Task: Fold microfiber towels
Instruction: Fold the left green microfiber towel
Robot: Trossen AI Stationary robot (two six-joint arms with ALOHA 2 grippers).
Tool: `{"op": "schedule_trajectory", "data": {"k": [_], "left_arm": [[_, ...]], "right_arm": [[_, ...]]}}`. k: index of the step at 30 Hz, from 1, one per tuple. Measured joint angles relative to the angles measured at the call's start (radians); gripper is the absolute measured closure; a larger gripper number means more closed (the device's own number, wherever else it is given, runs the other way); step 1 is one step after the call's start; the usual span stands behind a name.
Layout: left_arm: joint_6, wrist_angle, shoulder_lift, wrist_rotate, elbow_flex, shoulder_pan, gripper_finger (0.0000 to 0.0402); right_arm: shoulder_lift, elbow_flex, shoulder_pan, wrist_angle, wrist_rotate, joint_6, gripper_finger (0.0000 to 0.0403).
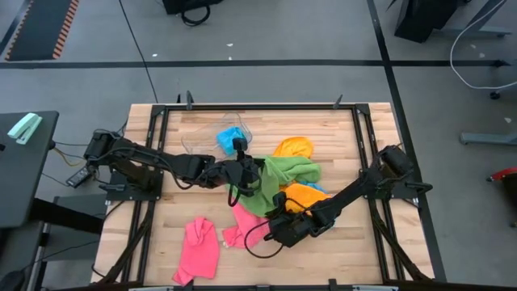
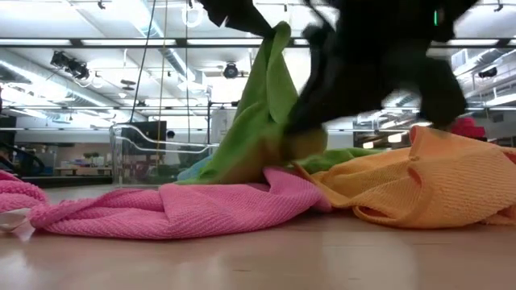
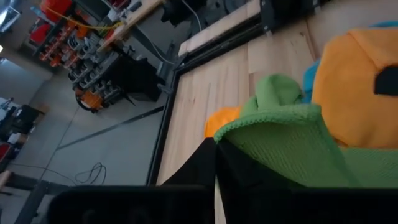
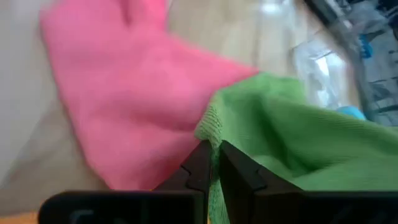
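The wooden table [image 1: 161, 226] carries a heap of small towels near its middle. The green towel [image 1: 284, 174] is the widest piece, draped over an orange towel [image 1: 304, 195] and raised at one edge in the low view. A pink towel [image 1: 198, 246] lies apart toward the front edge, another pink towel [image 1: 241, 222] sits just beside the heap, and a blue towel [image 1: 229, 137] lies in a clear tub [image 1: 212, 137] behind.

The left gripper [image 3: 215, 155] is pressed together on the green towel's edge. The right gripper [image 4: 212, 163] pinches another green corner above the pink cloth.
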Motion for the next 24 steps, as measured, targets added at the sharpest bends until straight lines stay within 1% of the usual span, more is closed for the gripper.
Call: {"op": "schedule_trajectory", "data": {"k": [3,6,8,10,13,16,19,21,24], "left_arm": [[0.003,0.046,-0.005,0.002,0.0,-0.019,0.038],[0.003,0.034,-0.002,0.019,0.0,-0.04,0.0386],[-0.023,0.013,0.003,0.031,0.0,-0.052,0.0391],[-0.084,-0.013,0.014,0.035,0.0,-0.062,0.0393],[-0.165,-0.033,0.037,0.092,0.0,-0.071,0.0388],[-0.219,-0.021,0.082,0.146,0.0,-0.084,0.0379],[-0.248,-0.012,0.115,0.193,0.0,-0.106,0.0382],[-0.25,-0.005,0.117,0.218,0.0,-0.128,0.0389],[-0.261,-0.018,0.111,0.223,0.026,-0.167,0.0395]], "right_arm": [[-0.097,0.0,0.005,-0.004,0.0,0.077,0.0366],[-0.202,0.0,0.003,-0.056,-0.003,0.223,0.0366],[-0.26,0.0,0.0,-0.107,-0.003,0.324,0.0366],[-0.295,0.0,0.0,-0.151,-0.005,0.414,0.0366],[-0.308,0.0,0.001,-0.183,-0.05,0.499,0.0366],[-0.299,0.0,0.003,-0.195,-0.122,0.553,0.0366],[-0.291,-0.001,0.01,-0.191,-0.203,0.595,0.0366],[-0.293,-0.001,0.024,-0.156,-0.222,0.6,0.0366],[-0.306,-0.001,0.054,-0.094,-0.225,0.575,0.0366]]}}
